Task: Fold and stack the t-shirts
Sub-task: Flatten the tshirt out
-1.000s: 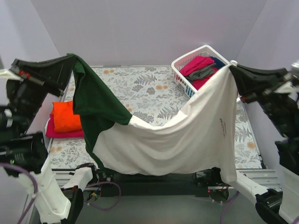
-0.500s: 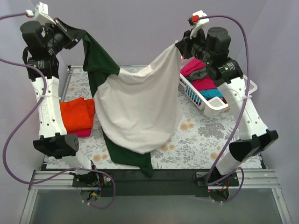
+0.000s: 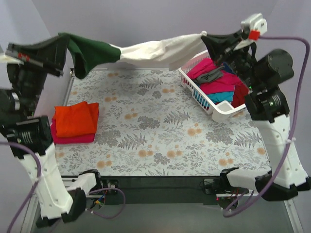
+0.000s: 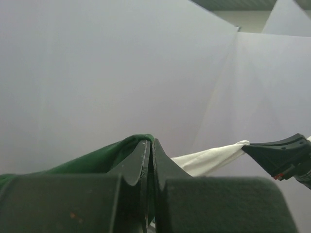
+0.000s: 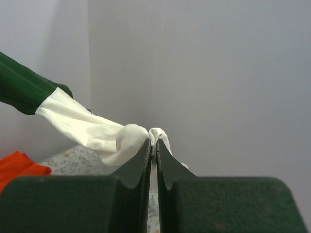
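- Grey floral table cover (image 3: 160, 126) runs from the arm bases at 6 o'clock out to the far wall.
- At 9 o'clock a folded orange t-shirt (image 3: 75, 119) lies on a folded magenta t-shirt (image 3: 73, 139). The magenta one shows along the near edge of the pair.
- At 2 o'clock a white slatted basket (image 3: 193, 91) sits on the cover. It holds a loose heap of t-shirts (image 3: 221, 85): magenta, a grey one on top, teal, and dark red toward the right.
- Farthest back, around 12 o'clock and high above the table, the cream-white t-shirt (image 3: 155, 52) with dark green sleeves is pulled into a long twisted band. It hangs clear of the cover, with the green end toward 10 o'clock and the white end toward 1 o'clock.
- The left gripper (image 3: 65, 40) is up at 10 o'clock. Its jaws are pressed together with the green cloth pinched between them.
- The right gripper (image 3: 205, 37) is up at 1 o'clock, above the basket. It is clenched on the bunched white end of the same shirt.
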`<state>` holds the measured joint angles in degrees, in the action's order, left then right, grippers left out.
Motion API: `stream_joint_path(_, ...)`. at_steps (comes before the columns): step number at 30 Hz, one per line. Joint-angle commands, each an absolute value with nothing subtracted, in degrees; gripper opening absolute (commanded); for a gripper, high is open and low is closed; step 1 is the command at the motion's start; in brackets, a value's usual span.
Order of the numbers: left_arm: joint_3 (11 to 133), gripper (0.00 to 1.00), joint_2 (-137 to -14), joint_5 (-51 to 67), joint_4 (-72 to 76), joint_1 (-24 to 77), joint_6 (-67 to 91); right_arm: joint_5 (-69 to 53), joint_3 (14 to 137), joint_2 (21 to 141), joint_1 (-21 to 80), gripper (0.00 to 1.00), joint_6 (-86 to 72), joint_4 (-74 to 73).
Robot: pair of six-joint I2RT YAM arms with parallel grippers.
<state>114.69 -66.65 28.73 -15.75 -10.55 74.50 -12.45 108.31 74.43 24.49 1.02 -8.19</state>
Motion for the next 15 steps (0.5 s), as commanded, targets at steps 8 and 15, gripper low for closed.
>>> stream_joint_path(8,61.11,0.00,-36.05,34.09,-17.73,-10.81,78.40,-22.23,65.77,51.52,24.43,0.01,-1.04,-5.17)
stream_joint_path(15,69.99,0.00,-28.56,30.33,-34.17,-10.81,73.92,-20.22,66.16,37.10,24.52,0.01,-3.87,-16.84)
